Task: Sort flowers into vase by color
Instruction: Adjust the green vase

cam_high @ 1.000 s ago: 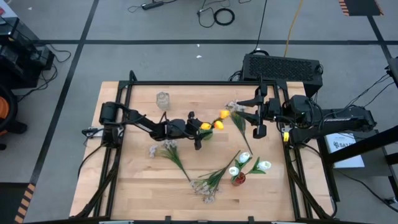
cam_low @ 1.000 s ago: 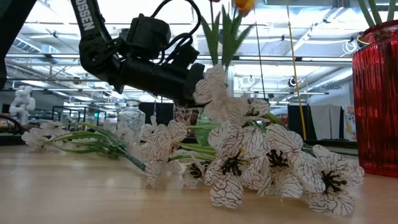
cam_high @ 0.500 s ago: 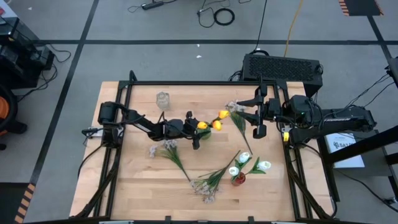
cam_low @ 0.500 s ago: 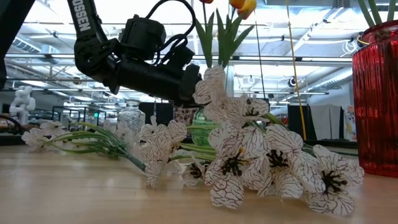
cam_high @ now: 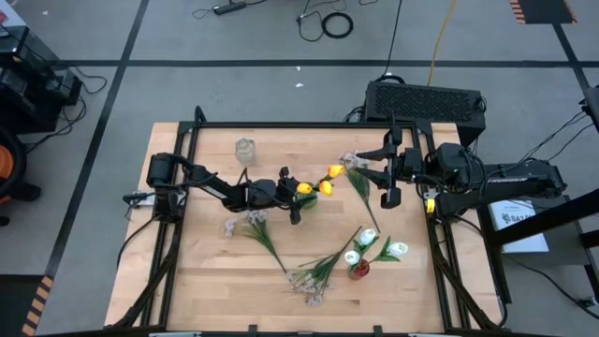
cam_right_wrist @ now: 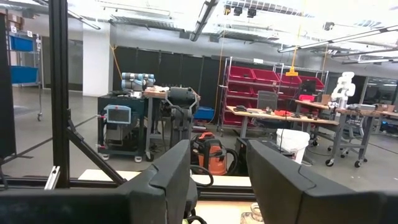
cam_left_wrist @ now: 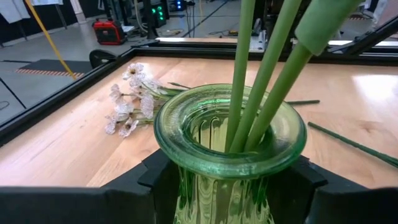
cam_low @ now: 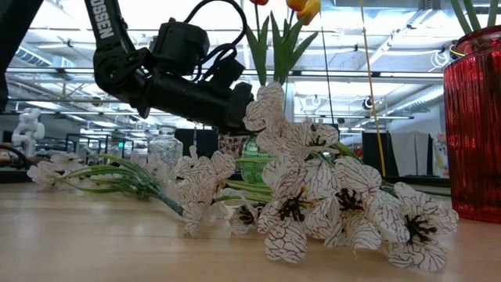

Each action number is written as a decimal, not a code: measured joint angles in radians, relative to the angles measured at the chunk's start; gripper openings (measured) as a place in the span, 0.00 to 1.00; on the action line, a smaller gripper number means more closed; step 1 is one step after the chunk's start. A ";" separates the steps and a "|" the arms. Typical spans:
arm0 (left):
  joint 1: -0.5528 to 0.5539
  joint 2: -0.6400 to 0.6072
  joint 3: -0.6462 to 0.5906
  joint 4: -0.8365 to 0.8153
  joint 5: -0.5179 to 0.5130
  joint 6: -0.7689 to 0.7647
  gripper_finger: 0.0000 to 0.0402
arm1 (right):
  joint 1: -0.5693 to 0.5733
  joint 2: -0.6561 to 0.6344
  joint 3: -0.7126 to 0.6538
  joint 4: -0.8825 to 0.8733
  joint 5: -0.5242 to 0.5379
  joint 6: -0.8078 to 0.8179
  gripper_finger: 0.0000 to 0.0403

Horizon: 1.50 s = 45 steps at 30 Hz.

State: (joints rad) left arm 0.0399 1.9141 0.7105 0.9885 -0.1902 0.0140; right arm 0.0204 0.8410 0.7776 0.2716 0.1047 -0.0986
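The left tool (cam_high: 298, 198) is near the middle of the bench (cam_high: 206, 271). It pinches a green glass vase (cam_left_wrist: 229, 143) from both sides. The vase stands up straight. Three green stems (cam_left_wrist: 264, 68) stick out of its mouth and lean a little away from the left arm. At their tops are the orange-yellow tulips (cam_high: 318, 183). From above, the tulips tip over toward the right arm.

The right tool (cam_high: 388, 177) is up off the bench, by the far right part. Its two fingers (cam_right_wrist: 165, 177) are spread apart and hold nothing. It points out at the room.

A spray of tiny pale flowers (cam_high: 245, 226) lies flat just in front of the left tool. Its stem runs toward the front right. Another spray (cam_high: 314, 277) lies flat near the front, close to a red vase (cam_high: 358, 271). Its stem points back toward the right arm. One more flower (cam_high: 354, 178) lies flat beside the right tool, its head to the back and its stem toward the front.

The white tulips (cam_high: 372, 245) stand in the red vase and fan out.

A small clear glass vase (cam_high: 245, 150) stands alone near the back left.
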 joint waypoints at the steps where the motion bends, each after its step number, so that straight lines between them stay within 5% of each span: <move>1: 0.000 0.000 0.000 -0.003 0.000 0.000 0.48 | 0.000 0.000 0.000 0.000 0.000 0.000 0.37; 8: 0.000 -0.035 0.000 -0.074 0.001 0.007 0.49 | 0.000 0.000 0.000 0.000 0.000 0.000 0.37; 20: 0.000 -0.084 -0.002 -0.211 -0.015 -0.007 0.69 | 0.000 0.000 0.000 -0.001 0.000 0.000 0.37; 38: -0.005 -0.127 -0.002 -0.231 -0.024 -0.008 0.70 | 0.000 0.000 0.000 -0.002 0.000 -0.002 0.37; 45: -0.008 -0.207 -0.002 -0.368 -0.020 -0.009 0.70 | 0.000 0.000 0.000 -0.003 0.000 -0.001 0.37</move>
State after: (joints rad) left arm 0.0321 1.7073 0.7086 0.6205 -0.2105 0.0054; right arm 0.0204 0.8410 0.7776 0.2687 0.1047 -0.0994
